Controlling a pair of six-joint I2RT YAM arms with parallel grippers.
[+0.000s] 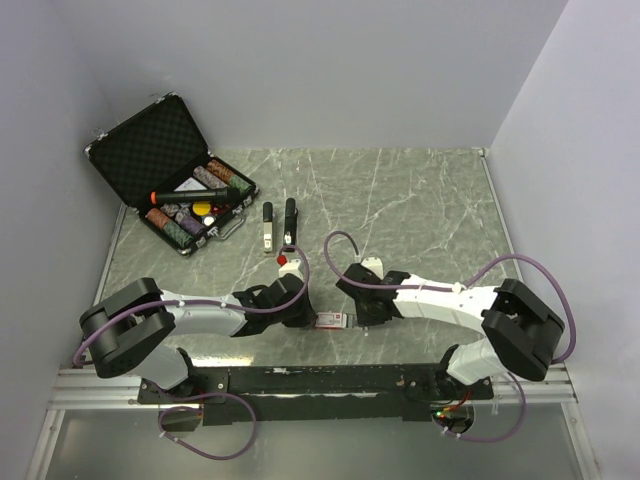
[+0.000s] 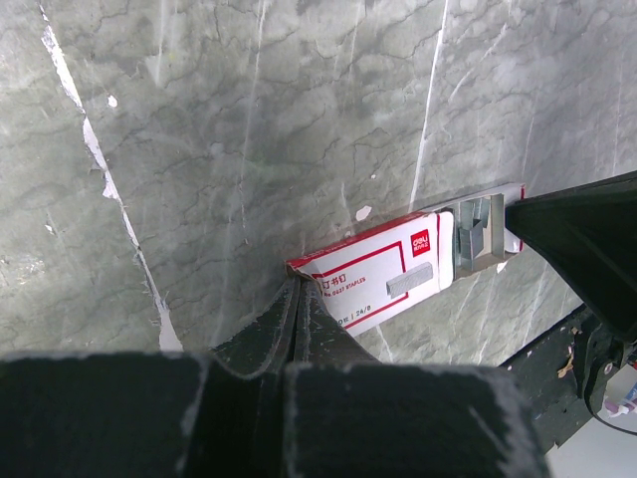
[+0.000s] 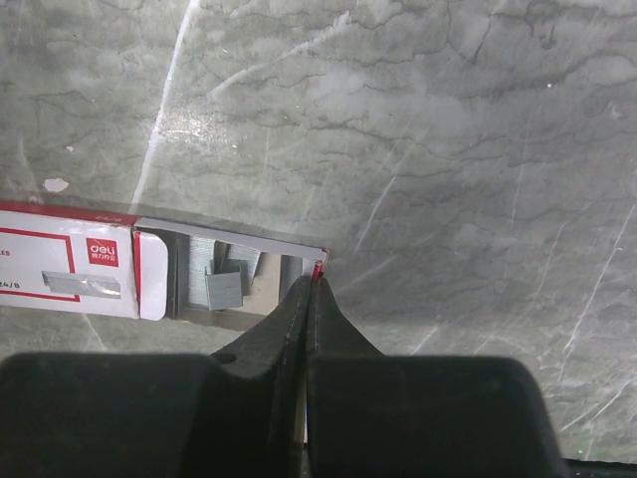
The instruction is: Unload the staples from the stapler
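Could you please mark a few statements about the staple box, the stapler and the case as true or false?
1. The staple box lies between the left gripper and right gripper. True.
2. Its tray is pushed fully in. False: it is slid partly out, with staples showing.
3. The stapler sits in a gripper. False: it lies on the table, apart from both.
4. The black case is open. True.

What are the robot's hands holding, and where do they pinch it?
Both hold the staple box. The left gripper pinches the end of its sleeve, and the right gripper pinches the end of the slid-out tray.
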